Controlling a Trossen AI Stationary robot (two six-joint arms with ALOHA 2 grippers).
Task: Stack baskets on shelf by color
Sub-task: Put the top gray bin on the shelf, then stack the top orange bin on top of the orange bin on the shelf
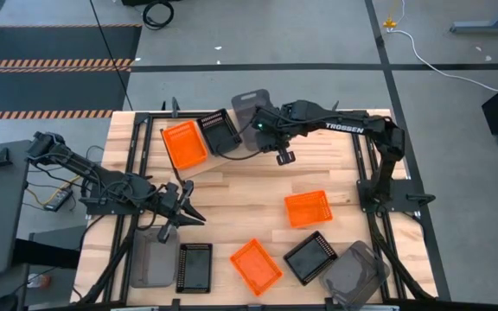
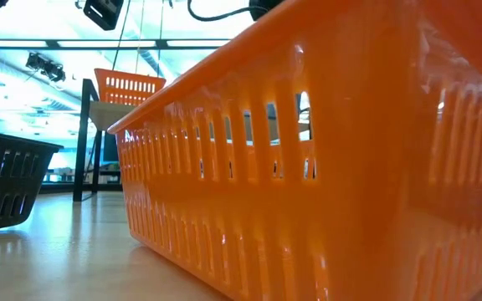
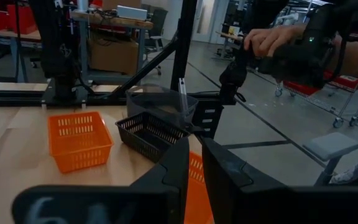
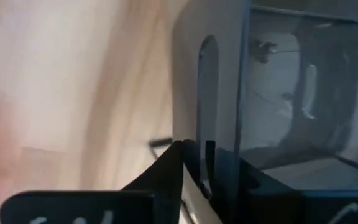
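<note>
The shelf (image 1: 199, 157) stands at the table's far left. An orange basket (image 1: 184, 144) and a black basket (image 1: 219, 130) sit on it. My right gripper (image 1: 262, 128) reaches over the shelf's right end and is shut on a grey basket (image 1: 249, 111), which pokes past the table's far edge. Whether that basket rests on the shelf, I cannot tell. My left gripper (image 1: 195, 214) hovers slightly open at the near left, pointing right. Loose on the table are two orange baskets (image 1: 307, 208) (image 1: 255, 265), two black ones (image 1: 194, 266) (image 1: 311, 257) and two grey ones (image 1: 154, 259) (image 1: 353, 275). My right gripper (image 4: 196, 149) pinches the grey basket's end wall (image 4: 197, 134) by its rim beside the handle slot (image 4: 207, 93). One finger looks to be inside the basket and one outside. The fingers come from the table's right, slanting down.
Black frame bars run along the table's left and right sides. The right arm's base (image 1: 379, 194) stands at the right edge. Bare wood lies in the table's middle (image 1: 240, 190). A person's hand (image 3: 266, 40) shows beyond the table. In the low view an orange basket (image 2: 325, 167) fills the foreground.
</note>
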